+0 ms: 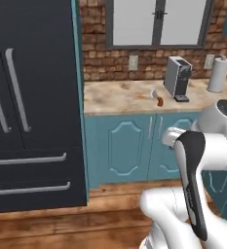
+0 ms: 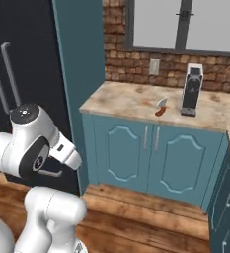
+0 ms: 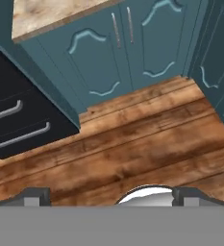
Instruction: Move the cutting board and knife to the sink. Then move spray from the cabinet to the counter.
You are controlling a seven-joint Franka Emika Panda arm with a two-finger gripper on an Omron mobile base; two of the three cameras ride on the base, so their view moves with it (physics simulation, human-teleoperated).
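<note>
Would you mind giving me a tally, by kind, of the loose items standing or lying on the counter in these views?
Knife, silver blade with reddish-brown handle: 1
Coffee machine, grey and black: 1
Paper towel roll, white: 1
Total: 3, all on the counter

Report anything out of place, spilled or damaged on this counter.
Nothing spilled or damaged. The knife lies loose on the counter beside the coffee machine, with no cutting board under it. That is untidy, not odd.
</note>
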